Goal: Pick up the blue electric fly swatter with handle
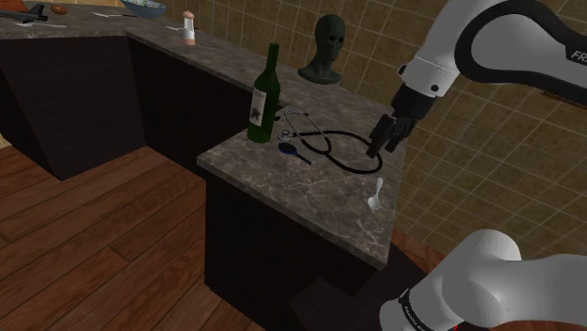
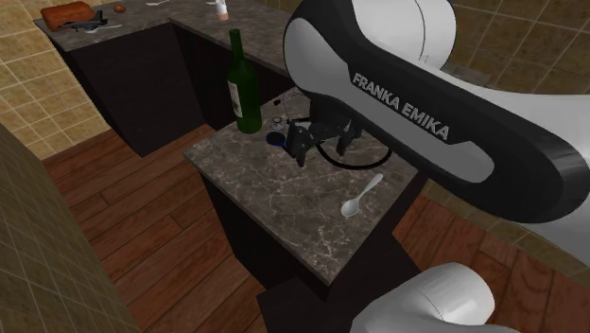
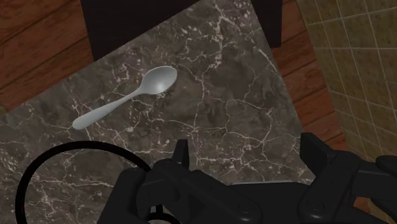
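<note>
Presently my gripper (image 3: 248,156) hovers above the marble counter (image 3: 222,76), fingers apart and clasping nothing. The fly swatter (image 1: 301,153) lies flat on the counter between the green bottle (image 1: 264,94) and my hand, its blue head toward the bottle and its thin handle pointing away from it. A spoon (image 3: 127,98) lies apart from it. As I judge it, I should shift over the handle, set the fingers across it, and descend squarely before closing.

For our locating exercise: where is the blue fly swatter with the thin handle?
In the shoulder view the fly swatter lies on the dark marble counter, between the green wine bottle on its left and the black gripper on its right.
</note>
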{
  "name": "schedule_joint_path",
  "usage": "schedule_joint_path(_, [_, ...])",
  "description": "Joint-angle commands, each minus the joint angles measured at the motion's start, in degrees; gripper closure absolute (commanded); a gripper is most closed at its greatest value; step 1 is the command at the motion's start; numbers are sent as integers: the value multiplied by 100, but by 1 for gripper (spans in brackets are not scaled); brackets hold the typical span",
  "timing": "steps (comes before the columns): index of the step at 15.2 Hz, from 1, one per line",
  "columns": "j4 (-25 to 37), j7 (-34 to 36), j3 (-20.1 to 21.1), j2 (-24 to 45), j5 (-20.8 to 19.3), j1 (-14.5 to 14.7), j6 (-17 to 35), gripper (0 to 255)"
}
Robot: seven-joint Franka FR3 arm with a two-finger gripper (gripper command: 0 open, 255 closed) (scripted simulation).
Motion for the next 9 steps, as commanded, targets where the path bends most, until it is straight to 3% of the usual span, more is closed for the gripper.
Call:
schedule_joint_path(1, [0, 0, 0, 0, 0, 0, 0, 0])
schedule_joint_path(9, [-196, -470, -52, 1187, -191, 10, 1681, 0])
